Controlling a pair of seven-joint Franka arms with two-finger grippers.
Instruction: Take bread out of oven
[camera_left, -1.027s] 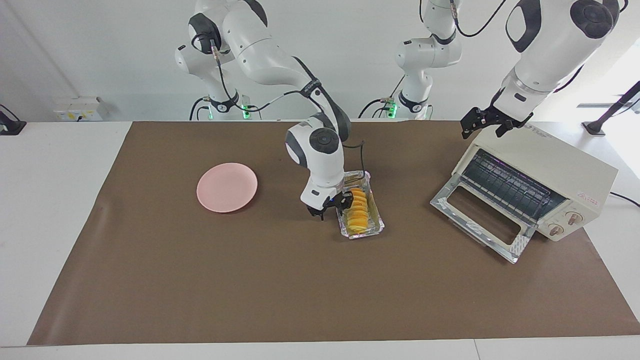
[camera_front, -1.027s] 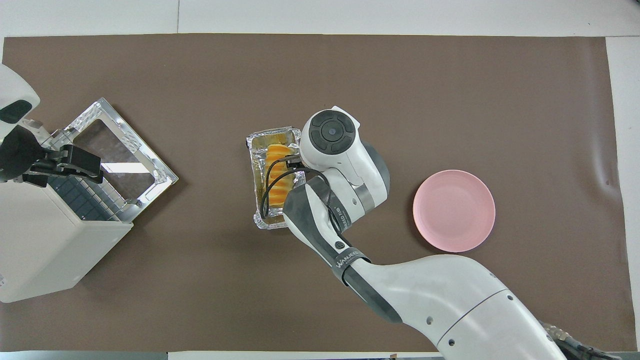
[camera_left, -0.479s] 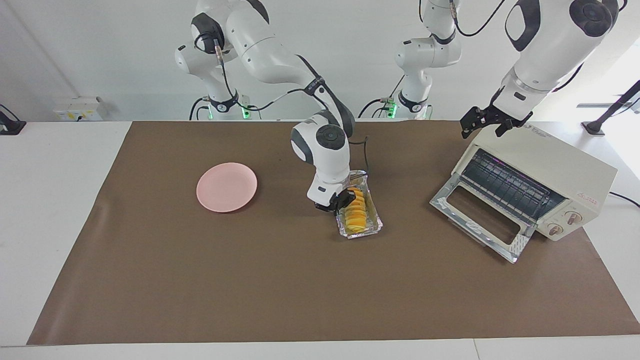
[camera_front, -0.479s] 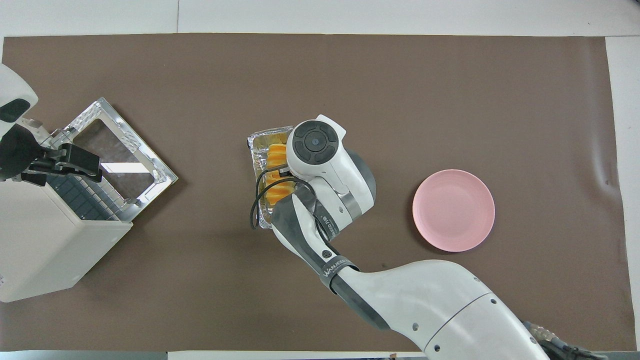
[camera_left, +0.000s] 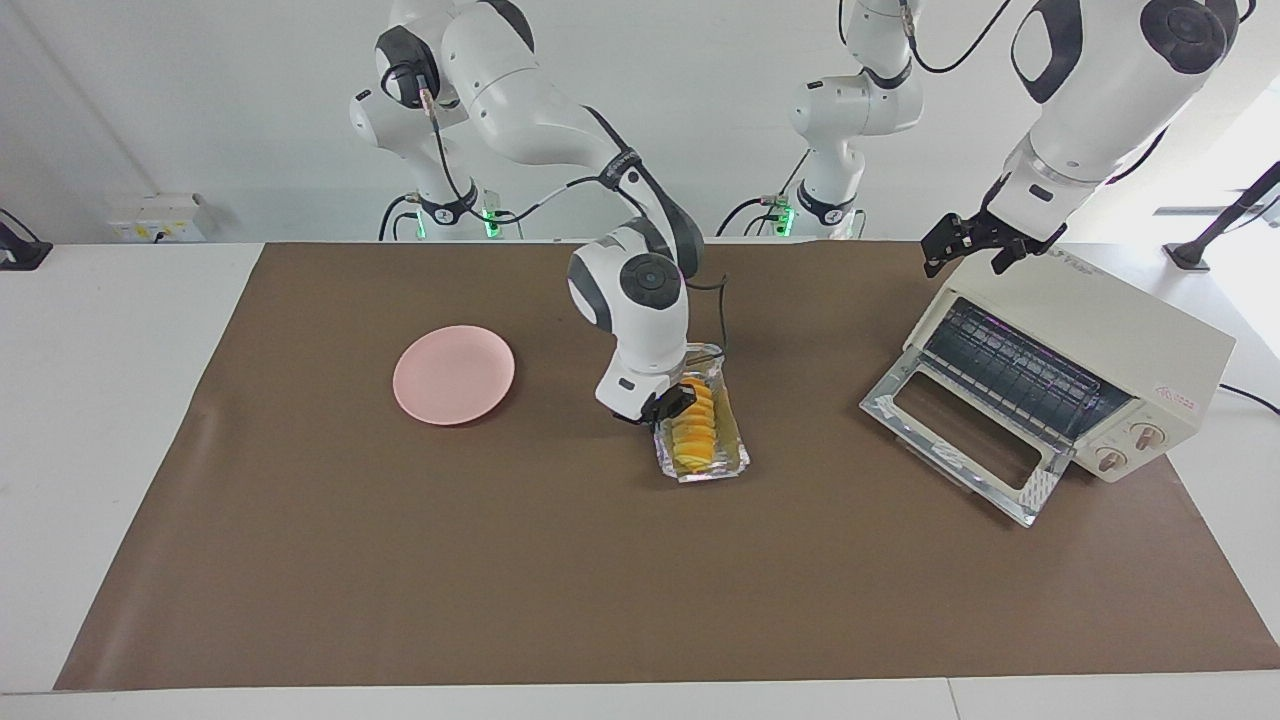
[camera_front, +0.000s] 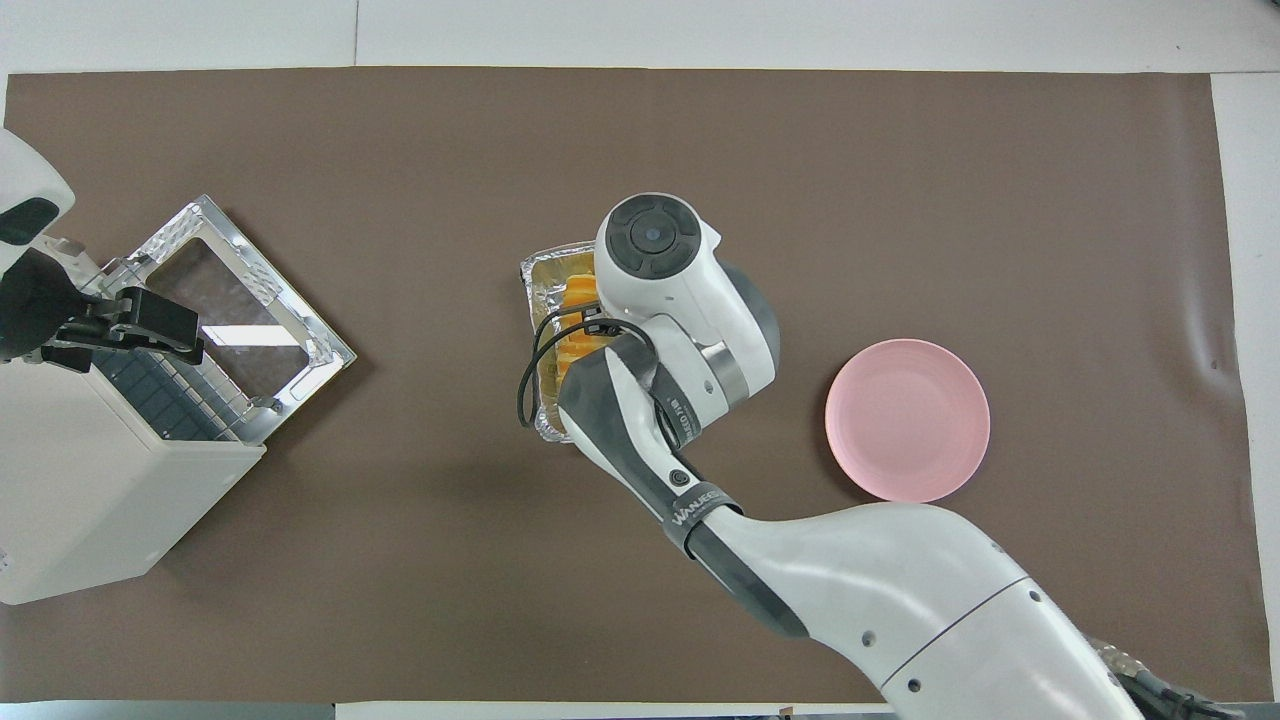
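Observation:
The bread (camera_left: 697, 428), a ridged golden-yellow loaf, lies in a crinkled silver foil tray (camera_left: 712, 470) on the brown mat, out of the oven (camera_left: 1100, 330). My right gripper (camera_left: 668, 407) is shut on the tray's rim on the side toward the pink plate. In the overhead view the right wrist covers part of the bread (camera_front: 572, 345) and the tray (camera_front: 533, 270). The oven's door (camera_left: 960, 435) hangs open and its wire rack is bare. My left gripper (camera_left: 960, 248) waits over the oven's top edge (camera_front: 150, 322).
A round pink plate (camera_left: 454, 374) lies toward the right arm's end of the table; it also shows in the overhead view (camera_front: 907, 420). The oven (camera_front: 90, 510) stands at the left arm's end, its open door (camera_front: 240, 320) reaching onto the mat.
My right gripper closed on the foil tray's rim, and the tray with the bread has shifted a little toward the pink plate. The left arm has not moved.

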